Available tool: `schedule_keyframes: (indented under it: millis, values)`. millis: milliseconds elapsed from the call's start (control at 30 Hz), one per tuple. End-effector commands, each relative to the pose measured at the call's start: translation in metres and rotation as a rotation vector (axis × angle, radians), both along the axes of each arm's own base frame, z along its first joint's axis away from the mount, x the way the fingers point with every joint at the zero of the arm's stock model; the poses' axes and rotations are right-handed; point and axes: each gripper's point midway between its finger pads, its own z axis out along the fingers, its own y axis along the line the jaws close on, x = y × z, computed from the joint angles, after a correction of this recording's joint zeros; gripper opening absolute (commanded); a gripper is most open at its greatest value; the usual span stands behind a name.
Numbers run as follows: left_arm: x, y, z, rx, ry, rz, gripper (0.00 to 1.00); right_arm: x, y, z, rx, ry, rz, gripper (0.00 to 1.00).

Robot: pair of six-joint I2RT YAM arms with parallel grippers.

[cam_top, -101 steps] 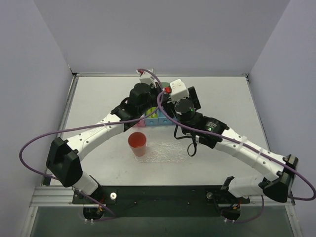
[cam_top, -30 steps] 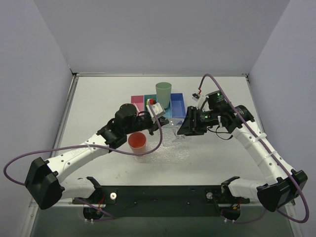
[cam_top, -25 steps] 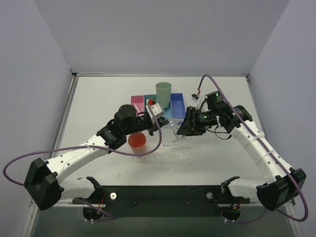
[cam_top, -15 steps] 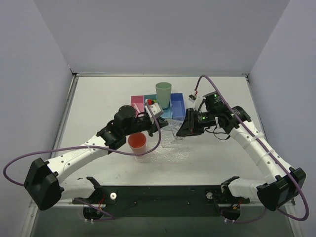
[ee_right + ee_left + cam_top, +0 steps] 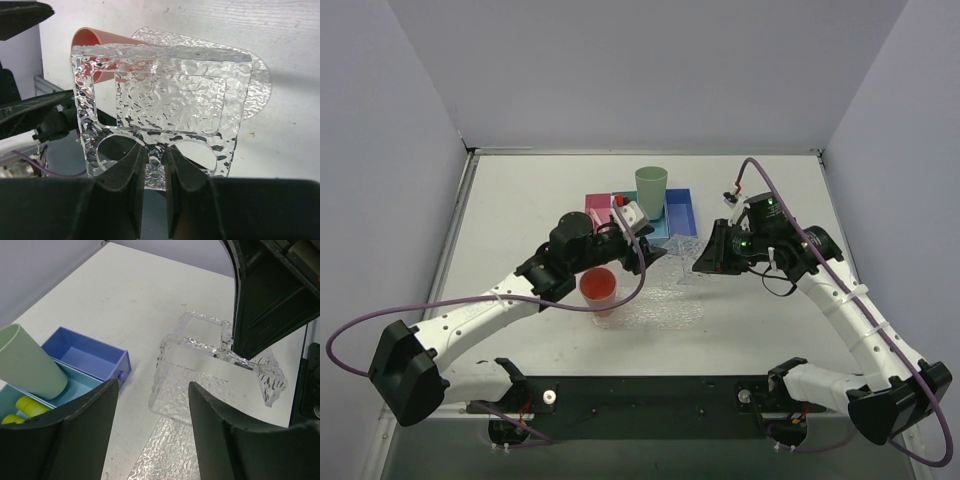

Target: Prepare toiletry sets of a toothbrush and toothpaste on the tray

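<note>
right gripper (image 5: pixel 152 167): narrow, clamped on edge of clear textured holder (image 5: pixel 165 95) | left gripper (image 5: pixel 153 390): spread wide, holding nothing

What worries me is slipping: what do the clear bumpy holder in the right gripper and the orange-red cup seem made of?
The clear bumpy holder, clamped in the right gripper: probably rigid clear plastic, maybe acrylic, glossy and rippled; things behind show through distorted. The orange-red cup: likely opaque plastic, matte; even colour, no glints.

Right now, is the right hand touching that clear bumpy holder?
Touching. The right wrist view shows the right hand pinching the clear bumpy holder between its fingers.
</note>
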Motion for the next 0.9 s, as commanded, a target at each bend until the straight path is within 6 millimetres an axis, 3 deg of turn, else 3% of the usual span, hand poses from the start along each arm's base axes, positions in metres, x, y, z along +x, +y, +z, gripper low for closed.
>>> schedule_keyframes:
  millis: [0,133,233,367,400,467,500,533,733,867]
  values:
    - [0.006,-0.001,0.045,-0.082,-0.086,0.016,0.70,0.008,-0.019,0.001,-0.049,-0.060,-0.099,0.00]
    - [0.007,0.004,0.052,-0.078,-0.073,0.032,0.75,0.012,-0.028,-0.003,-0.104,-0.095,-0.151,0.00]
    - [0.024,0.025,0.062,-0.105,-0.008,0.130,0.79,0.014,-0.032,-0.008,-0.145,-0.112,-0.201,0.00]
    - [0.068,0.086,0.058,-0.172,0.147,0.382,0.80,0.013,-0.026,-0.019,-0.185,-0.128,-0.248,0.00]
    - [0.082,0.111,0.053,-0.173,0.169,0.462,0.80,0.015,-0.027,-0.024,-0.216,-0.142,-0.274,0.00]
    - [0.094,0.138,0.047,-0.199,0.208,0.585,0.80,0.008,-0.013,-0.026,-0.233,-0.158,-0.264,0.00]
    - [0.096,0.153,0.033,-0.176,0.256,0.641,0.80,0.012,-0.013,-0.030,-0.271,-0.178,-0.287,0.00]
    - [0.103,0.172,0.029,-0.177,0.257,0.721,0.81,0.005,0.000,-0.029,-0.268,-0.187,-0.265,0.00]
    - [0.108,0.203,0.021,-0.088,0.202,0.866,0.82,0.007,0.034,-0.040,-0.362,-0.241,-0.240,0.00]
    - [0.109,0.205,0.016,-0.070,0.208,0.879,0.82,0.009,0.060,-0.051,-0.386,-0.234,-0.215,0.00]
